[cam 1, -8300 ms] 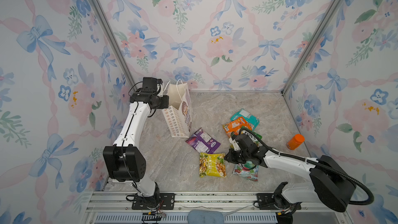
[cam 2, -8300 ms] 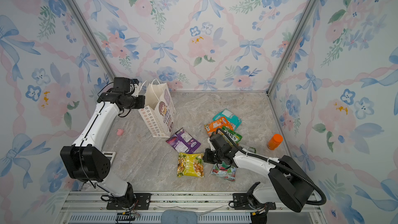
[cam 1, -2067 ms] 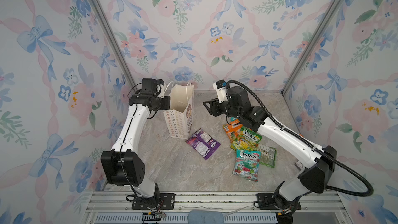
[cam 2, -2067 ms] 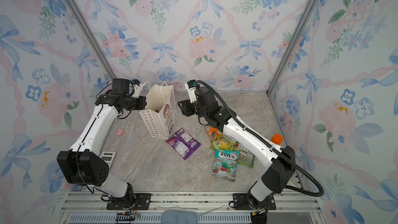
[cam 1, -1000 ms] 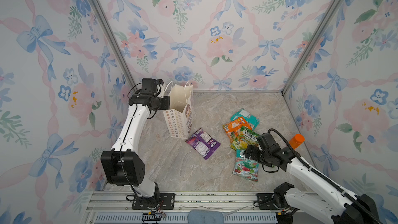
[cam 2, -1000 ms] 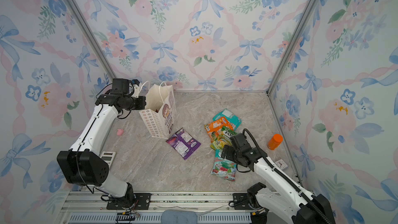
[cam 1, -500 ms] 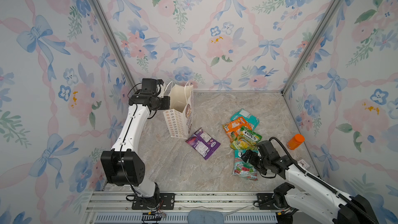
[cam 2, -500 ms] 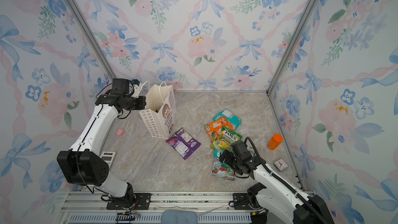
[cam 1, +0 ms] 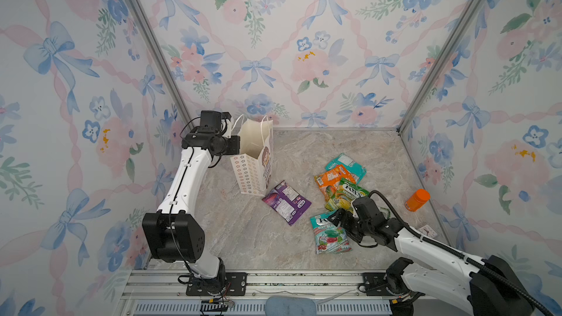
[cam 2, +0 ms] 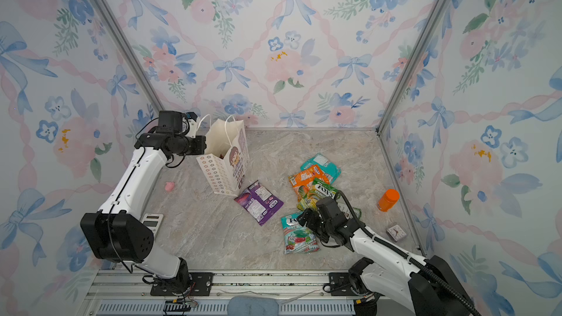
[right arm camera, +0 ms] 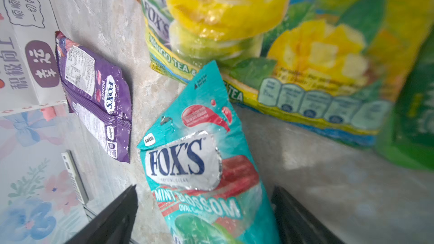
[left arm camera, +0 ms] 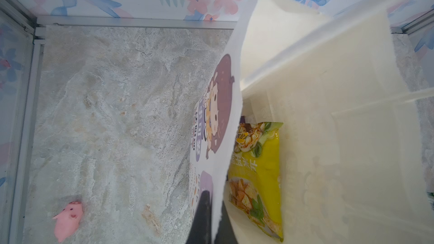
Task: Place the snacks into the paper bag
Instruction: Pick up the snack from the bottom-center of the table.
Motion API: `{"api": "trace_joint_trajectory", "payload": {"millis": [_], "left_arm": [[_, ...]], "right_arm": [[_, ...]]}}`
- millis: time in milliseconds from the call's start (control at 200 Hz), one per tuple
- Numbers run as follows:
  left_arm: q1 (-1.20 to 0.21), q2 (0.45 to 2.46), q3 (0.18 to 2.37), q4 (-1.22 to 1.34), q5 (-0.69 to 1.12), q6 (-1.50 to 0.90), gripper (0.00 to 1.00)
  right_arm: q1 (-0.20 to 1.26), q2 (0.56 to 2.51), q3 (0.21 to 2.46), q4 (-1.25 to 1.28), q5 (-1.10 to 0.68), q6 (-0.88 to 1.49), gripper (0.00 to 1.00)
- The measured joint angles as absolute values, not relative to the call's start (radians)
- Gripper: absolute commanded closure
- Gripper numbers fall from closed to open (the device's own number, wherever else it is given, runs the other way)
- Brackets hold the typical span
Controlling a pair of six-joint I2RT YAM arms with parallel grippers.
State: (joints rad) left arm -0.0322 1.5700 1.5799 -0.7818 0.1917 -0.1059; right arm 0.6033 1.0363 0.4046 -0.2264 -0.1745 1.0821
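Floral bow-print walls (cam 1: 304, 56) on three sides, grey marble-look tabletop (cam 1: 243, 244). Left gripper (cam 1: 235, 147) is up at the rim of the paper bag (cam 1: 254, 165), clamped closed on the bag's wall; in the left wrist view its dark fingers (left arm camera: 204, 217) sit on either side of the paper edge. The bag stands upright and its mouth is open. One yellow pouch (left arm camera: 258, 179) lies inside the bag, just past the left gripper's tips. Pink pig toy (cam 2: 169, 186) is on the tabletop below the left arm, well apart from the bag. Right gripper (cam 1: 342, 218) is low over the tabletop with jaws spread wide, and grips nothing. The teal mint pouch (right arm camera: 199, 160), printed FOX'S, lies flat between its two fingers (right arm camera: 112, 217) and runs out ahead of them. Whether either finger touches the pouch cannot be told. Just ahead of the right gripper, past the mint pouch's top corner, is the yellow-green mango pouch (cam 1: 343, 197). Farther ahead the orange pouch (cam 1: 333, 177) lies partly under it, then a second teal pouch (cam 1: 346, 164) farthest from the gripper. The purple pouch (cam 1: 286, 202) lies flat between the right gripper and the bag, one corner touching or nearly touching the bag's base. Orange bottle (cam 1: 418, 199) stands on the right gripper's outer side, away from the bag, apart from all the pouches.
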Motion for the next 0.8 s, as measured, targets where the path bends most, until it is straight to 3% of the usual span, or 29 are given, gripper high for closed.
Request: {"api": "trace_joint_trajectory", "payload": {"millis": [245,485,715,800], "left_arm": [[-0.032,1.570,1.580,-0.781,0.191,-0.106,1.00],[-0.032,1.570,1.580,-0.781,0.192,-0.106,1.00],[-0.032,1.570,1.580,-0.781,0.191,-0.106,1.00],[-0.032,1.570,1.580,-0.781,0.192,-0.106,1.00]], "right_arm": [[0.603,1.038,0.413,-0.316,-0.159,0.967,0.32],[0.609,1.070,0.402,-0.299,-0.181,0.930,0.59],[0.624,1.063,0.402,-0.271,-0.196,0.931,1.00],[0.625,1.045,0.409,-0.279,-0.198,0.927,1.00]]}}
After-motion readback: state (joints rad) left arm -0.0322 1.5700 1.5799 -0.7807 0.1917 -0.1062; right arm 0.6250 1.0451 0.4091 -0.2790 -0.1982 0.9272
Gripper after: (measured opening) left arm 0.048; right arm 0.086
